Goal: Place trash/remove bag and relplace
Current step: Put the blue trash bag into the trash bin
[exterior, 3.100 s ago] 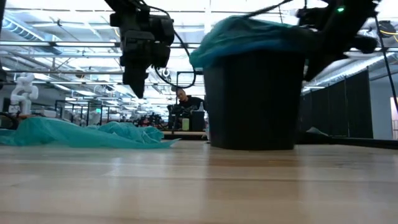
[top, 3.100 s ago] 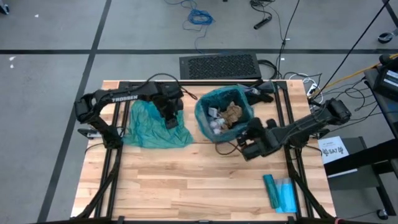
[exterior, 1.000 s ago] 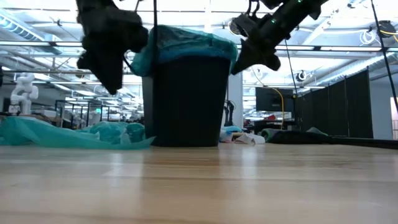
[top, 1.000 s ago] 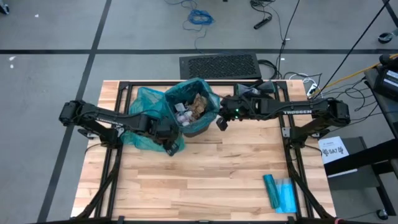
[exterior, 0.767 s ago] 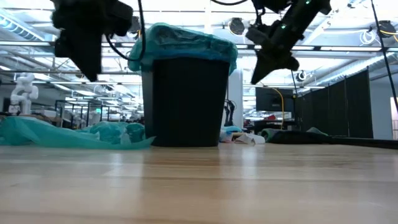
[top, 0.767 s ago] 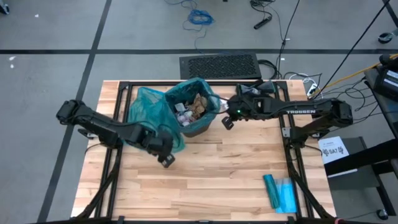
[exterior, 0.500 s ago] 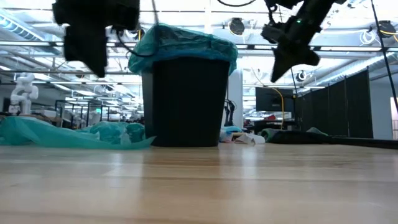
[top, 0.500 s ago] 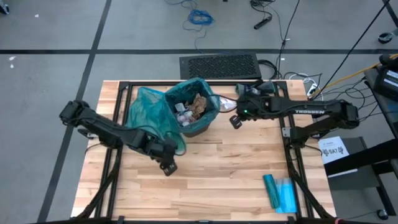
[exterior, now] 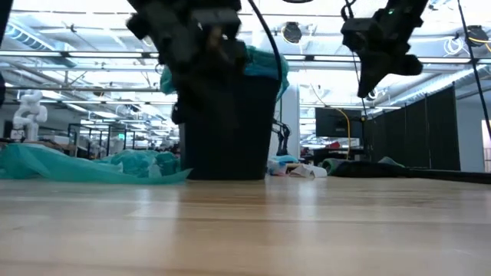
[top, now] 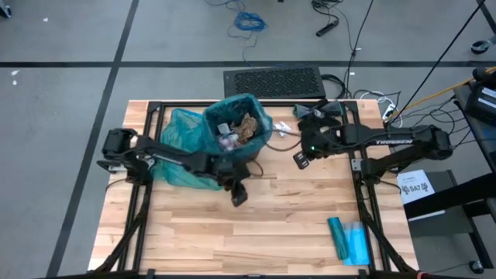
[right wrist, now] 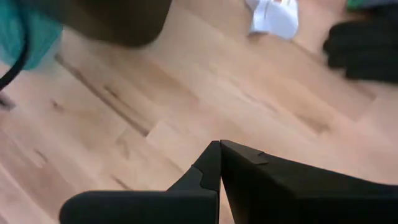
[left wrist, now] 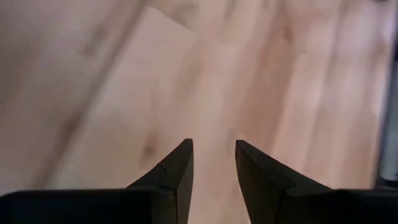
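A black bin [top: 246,155] lined with a teal bag [top: 260,116] stands at the table's far middle. Trash [top: 240,130], wads of brown and white paper, lies inside it. A second teal bag [top: 182,147] lies crumpled on the table left of the bin. My left gripper [top: 239,195] hangs open over bare wood just near-side of the bin, nothing between its fingers [left wrist: 214,149]. My right gripper [top: 301,160] is shut and hangs in the air right of the bin [right wrist: 221,146]. In the low view my left arm [exterior: 192,46] stands in front of the bin [exterior: 230,130].
A white wad [right wrist: 273,15] and a black cloth [right wrist: 364,50] lie on the table beyond my right gripper, at the far right. A flat blue-teal packet [top: 349,239] lies near the front right corner. Bare wood stretches across the near half of the table.
My left gripper has swung from the bin's near left side toward the table's right and sunk lower, ending in front of the bin, still open. My right gripper has barely shifted its place, staying shut. The bin has shifted to the left.
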You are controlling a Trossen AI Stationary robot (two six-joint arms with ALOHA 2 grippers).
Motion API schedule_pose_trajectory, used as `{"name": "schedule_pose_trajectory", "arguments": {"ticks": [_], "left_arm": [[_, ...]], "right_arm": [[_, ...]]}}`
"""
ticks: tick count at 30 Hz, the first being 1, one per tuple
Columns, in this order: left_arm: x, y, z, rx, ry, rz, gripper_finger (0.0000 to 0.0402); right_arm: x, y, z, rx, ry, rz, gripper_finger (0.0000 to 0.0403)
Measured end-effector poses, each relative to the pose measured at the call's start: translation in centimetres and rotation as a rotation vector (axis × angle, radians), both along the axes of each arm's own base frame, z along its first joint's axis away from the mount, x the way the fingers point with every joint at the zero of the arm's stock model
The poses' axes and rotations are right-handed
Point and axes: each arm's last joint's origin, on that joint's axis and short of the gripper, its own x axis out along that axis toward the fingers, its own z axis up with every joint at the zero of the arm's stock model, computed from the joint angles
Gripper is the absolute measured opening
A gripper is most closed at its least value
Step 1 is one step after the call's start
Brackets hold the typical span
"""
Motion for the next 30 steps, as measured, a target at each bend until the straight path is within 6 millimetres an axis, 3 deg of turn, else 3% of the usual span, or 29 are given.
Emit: {"name": "schedule_pose_trajectory", "arguments": {"ticks": [10, 16, 22, 30], "left_arm": [[-0.2, 3.9, -0.7, 0.042, 0.073, 0.031, 0.0116], [-1.7, 5.0, -1.5, 0.055, 0.242, 0.025, 0.0116], [-1.6, 2.4, -1.2, -0.004, 0.212, -0.073, 0.0116], [-1.1, -1.4, -0.9, 0.051, 0.140, -0.081, 0.0116]], "right_arm": [[-0.2, 3.2, -0.7, 0.006, 0.030, -0.028, 0.0000], [-0.4, 3.9, -4.1, 0.085, -0.010, -0.026, 0.0000], [-1.1, 4.1, -8.0, 0.212, -0.225, -0.049, 0.0000], [-2.3, 2.3, -9.1, 0.182, -0.328, -0.071, 0.0000]]}}
